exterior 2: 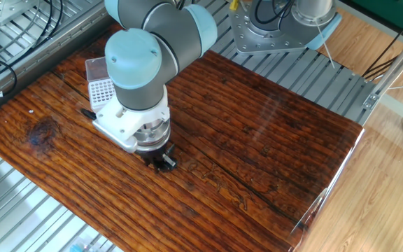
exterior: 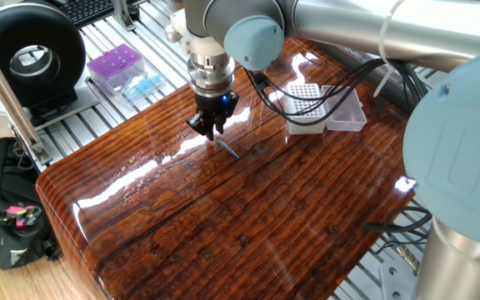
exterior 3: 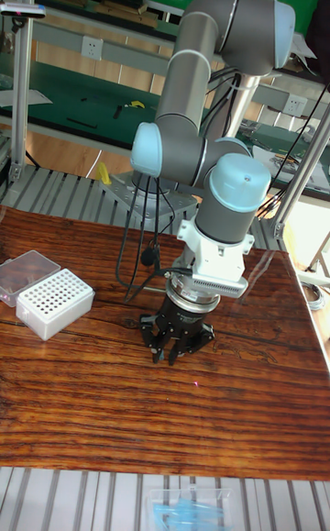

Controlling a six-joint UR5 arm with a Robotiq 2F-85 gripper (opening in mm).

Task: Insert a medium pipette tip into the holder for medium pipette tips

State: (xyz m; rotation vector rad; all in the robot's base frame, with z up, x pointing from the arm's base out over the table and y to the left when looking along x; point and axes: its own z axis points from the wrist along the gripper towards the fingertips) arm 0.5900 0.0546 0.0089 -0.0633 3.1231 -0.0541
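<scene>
Tip (exterior: 228,148) lies flat on the wood table (exterior: 248,225), just below the gripper (exterior: 208,127), pointing down-right in one fixed view. Thin, grey, translucent, tapered; easy to lose against the glare streaks. The other two views don't show it, the wrist and fingers block it.

Gripper hangs right over the tip's upper end, fingers (exterior 3: 174,348) spread a little, nothing held as far as I can see. Whether a pad touches the tip: can't tell.

Step in hand looks like the pick. My advice:
- centre the jaws across the tip's thick end, not the taper
- go down until pads nearly touch wood, close gently; it's light and will likely skid or flick on this glossy surface
- check it sits straight in the jaws before lifting; a tilted tip probably won't find a hole

Holder (exterior: 304,105) is the white box with the hole grid, well apart toward the table's far edge, clear lid (exterior: 346,112) open beside it. Cable (exterior: 307,102) drapes across it in that view; watch clearance on approach.
</scene>
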